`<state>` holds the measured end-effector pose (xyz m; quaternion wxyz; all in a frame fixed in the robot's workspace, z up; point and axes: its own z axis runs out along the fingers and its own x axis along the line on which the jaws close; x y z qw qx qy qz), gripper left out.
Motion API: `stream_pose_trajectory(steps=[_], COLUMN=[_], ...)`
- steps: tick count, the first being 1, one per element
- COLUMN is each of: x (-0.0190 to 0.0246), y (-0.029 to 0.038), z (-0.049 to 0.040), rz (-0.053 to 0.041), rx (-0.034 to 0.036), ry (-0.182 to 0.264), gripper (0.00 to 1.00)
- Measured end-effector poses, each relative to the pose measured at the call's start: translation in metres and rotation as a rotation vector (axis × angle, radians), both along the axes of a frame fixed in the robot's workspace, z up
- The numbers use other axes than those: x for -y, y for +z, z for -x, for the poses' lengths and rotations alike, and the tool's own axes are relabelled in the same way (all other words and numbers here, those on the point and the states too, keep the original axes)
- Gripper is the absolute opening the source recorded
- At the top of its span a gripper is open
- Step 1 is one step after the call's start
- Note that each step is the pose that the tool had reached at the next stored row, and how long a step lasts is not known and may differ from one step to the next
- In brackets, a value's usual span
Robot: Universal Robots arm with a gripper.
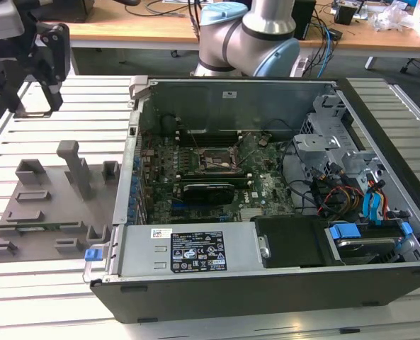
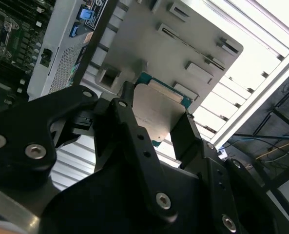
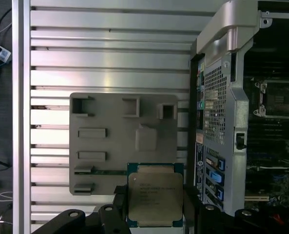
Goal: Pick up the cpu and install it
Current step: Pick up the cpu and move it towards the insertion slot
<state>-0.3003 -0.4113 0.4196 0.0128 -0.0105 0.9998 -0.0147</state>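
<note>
- An open computer case (image 1: 231, 103) lay on its side on the slatted aluminium table (image 1: 40, 304), interior exposed.
- A green motherboard (image 1: 163, 205) sat inside the case, on its floor.
- A labelled grey power supply (image 1: 195, 249) occupied the case's near edge.
- A grey fixture plate (image 1: 47, 216) with raised blocks lay just beside the case, on the exterior view's left.
- A wooden desk (image 1: 139, 28) stood behind the case.

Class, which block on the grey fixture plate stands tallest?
The narrow post near the middle of the plate; it rises above the squat blocks around it.
</note>
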Motion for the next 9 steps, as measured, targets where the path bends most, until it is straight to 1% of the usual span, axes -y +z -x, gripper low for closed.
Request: stream_pose_trajectory(steps=[1,3,5,8,9], x=[-0.0002,-0.0009,-0.0014,-0.0025,-0.0046], y=[-0.0001,-0.0004,-0.0006,-0.0013,-0.0027], z=[-0.0017,-0.0091,-0.0131,-0.0227,-0.0405], rz=[0.0006,0.0033,0.0049,0.0081,0.0138], rx=[-0.0001,0.0001,0.0001,0.0001,0.0001], ry=[0.000,0.000,0.000,0.000,0.000], gripper=[0.55,0.55,0.55,0.55,0.55])
